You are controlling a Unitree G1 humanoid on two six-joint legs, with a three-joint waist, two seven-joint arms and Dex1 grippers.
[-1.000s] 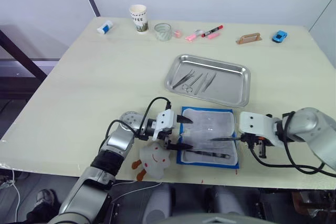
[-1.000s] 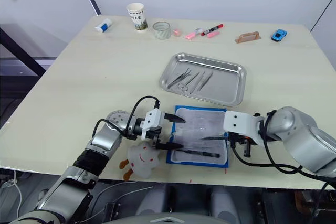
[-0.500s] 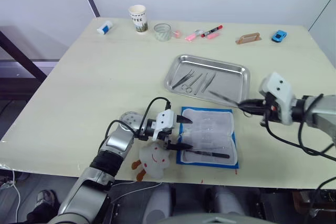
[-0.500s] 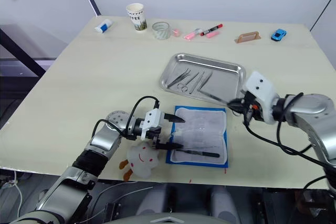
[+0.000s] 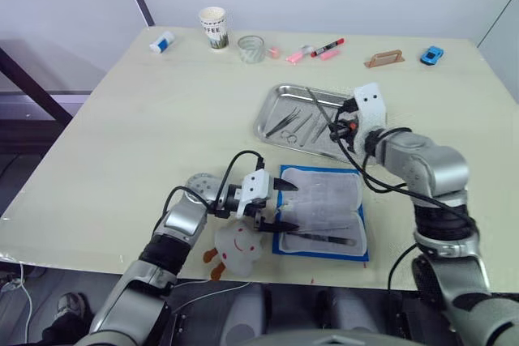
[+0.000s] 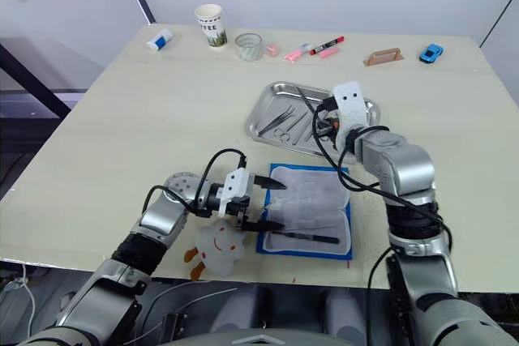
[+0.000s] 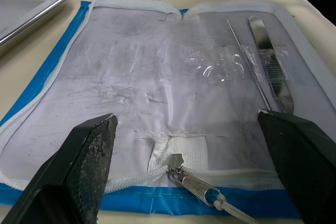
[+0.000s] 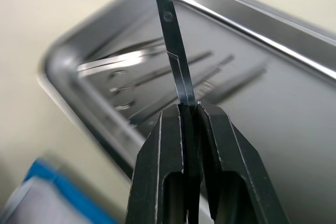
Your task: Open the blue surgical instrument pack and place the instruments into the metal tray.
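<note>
Landmark = metal tray [image 5: 369, 147]. R gripper [image 8: 189, 109] is over the tray's middle, fingers pinched tight on a slim dark tool [image 8: 170, 35] that sticks out past the tips above the tray floor. Several more instruments [image 5: 302, 125] lie in the tray's left half. Blue pack [image 5: 362, 227] lies unzipped just in front of the tray; two tools [image 7: 270, 66] remain in it. L gripper [image 5: 277, 206] sits at the pack's left edge, fingers wide apart, holding nothing.
</note>
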